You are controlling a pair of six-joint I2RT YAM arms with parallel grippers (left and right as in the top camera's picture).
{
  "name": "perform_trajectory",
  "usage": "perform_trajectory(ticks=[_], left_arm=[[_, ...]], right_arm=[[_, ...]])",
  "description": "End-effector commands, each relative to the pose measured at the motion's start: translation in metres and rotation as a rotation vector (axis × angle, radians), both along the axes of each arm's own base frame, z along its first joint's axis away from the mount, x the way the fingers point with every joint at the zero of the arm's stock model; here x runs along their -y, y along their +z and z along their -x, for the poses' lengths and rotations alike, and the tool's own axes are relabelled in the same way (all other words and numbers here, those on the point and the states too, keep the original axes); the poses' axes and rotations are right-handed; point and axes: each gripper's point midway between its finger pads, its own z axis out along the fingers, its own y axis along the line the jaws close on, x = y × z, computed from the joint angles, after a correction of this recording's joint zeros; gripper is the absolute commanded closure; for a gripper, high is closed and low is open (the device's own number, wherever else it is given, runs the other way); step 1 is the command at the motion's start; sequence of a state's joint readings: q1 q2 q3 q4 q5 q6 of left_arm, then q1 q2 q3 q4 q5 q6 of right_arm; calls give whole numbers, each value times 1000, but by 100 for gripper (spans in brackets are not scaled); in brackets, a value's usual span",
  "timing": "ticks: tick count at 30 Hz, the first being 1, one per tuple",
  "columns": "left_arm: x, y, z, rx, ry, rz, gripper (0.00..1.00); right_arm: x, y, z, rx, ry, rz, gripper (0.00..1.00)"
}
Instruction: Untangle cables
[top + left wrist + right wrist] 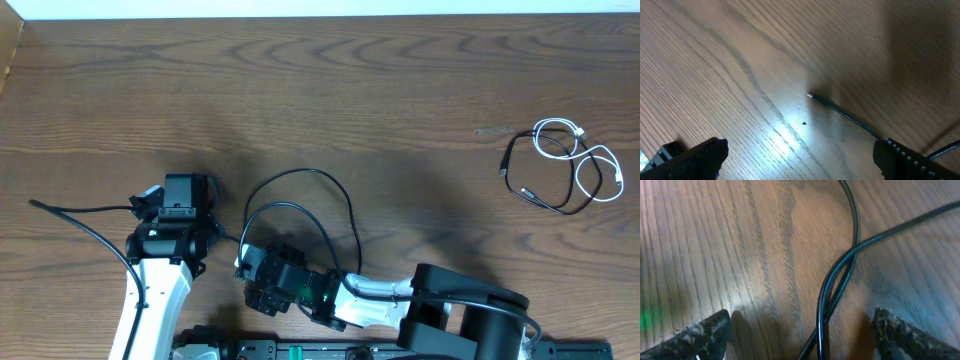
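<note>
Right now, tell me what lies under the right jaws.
Two black cable strands cross on the bare wooden table between the open jaws. Overhead, the right arm hides where they run beneath it.

Counter [400, 90]: dark wood, visible grain, smooth, faint sheen under the light.
Black cable [856, 225]: smooth, glossy, plastic-looking sheath.
White cable [560, 135]: smooth; gloss too small to judge.
Right pincer fingers [900, 335]: black, rough, speckled, matt.
Left pincer fingers [695, 157]: black, matt.

white cable [600, 149], black cables [850, 255]; table [330, 90] dark brown, streaked woodgrain
</note>
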State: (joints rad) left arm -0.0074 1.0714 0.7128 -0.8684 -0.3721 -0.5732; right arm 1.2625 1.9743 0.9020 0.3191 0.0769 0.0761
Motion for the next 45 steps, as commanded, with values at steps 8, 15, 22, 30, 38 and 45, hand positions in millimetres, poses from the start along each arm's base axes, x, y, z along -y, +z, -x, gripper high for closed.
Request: perform_trajectory(ticks=[8, 15, 22, 30, 38, 45], left_arm=[[-4, 3, 0, 4, 17, -18, 2], [-4, 3, 0, 4, 17, -18, 2], [-4, 3, 0, 4, 17, -18, 2], [-4, 3, 0, 4, 17, -18, 2], [-4, 3, 0, 4, 17, -18, 2], [-4, 3, 0, 4, 17, -18, 2]], right_arm=[[14, -19, -7, 60, 11, 89, 83], [28, -17, -32, 162, -92, 140, 99], [42, -21, -48, 228, -57, 222, 99], [71, -29, -81, 202, -134, 280, 99], [96, -37, -104, 149, -189, 314, 99], [107, -39, -113, 133, -221, 331, 99]])
